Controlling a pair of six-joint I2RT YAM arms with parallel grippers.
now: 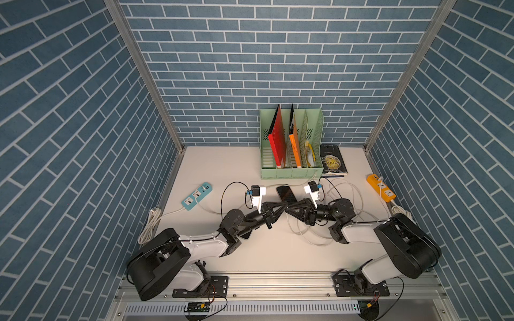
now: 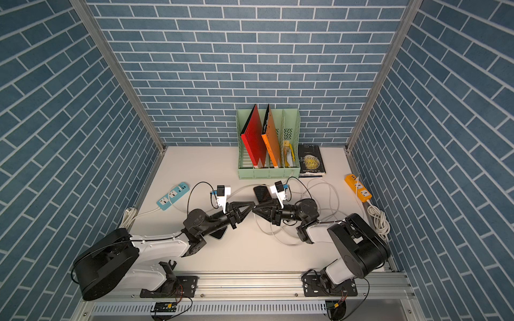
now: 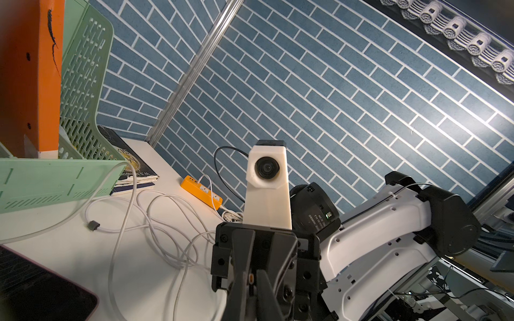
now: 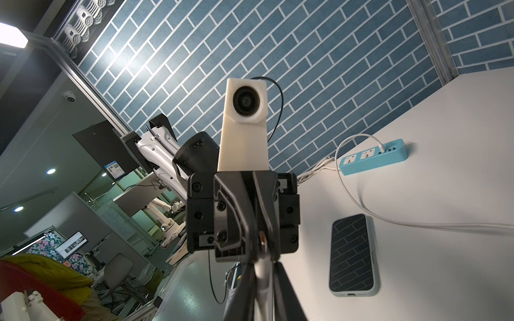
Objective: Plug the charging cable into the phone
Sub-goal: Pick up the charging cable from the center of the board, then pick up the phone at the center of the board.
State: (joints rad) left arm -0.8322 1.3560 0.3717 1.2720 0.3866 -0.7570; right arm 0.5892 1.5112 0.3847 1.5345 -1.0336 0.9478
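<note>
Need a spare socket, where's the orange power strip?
In both top views, the orange power strip lies by the table's right edge, near the black book.

Glossy phone (image 4: 351, 250), matt white table (image 4: 450, 264)

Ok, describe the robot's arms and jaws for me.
The left arm and right arm have white shells, black joints and black, triangular, open-framed jaws. Each wrist carries a white camera mount with a looping black cable.
</note>
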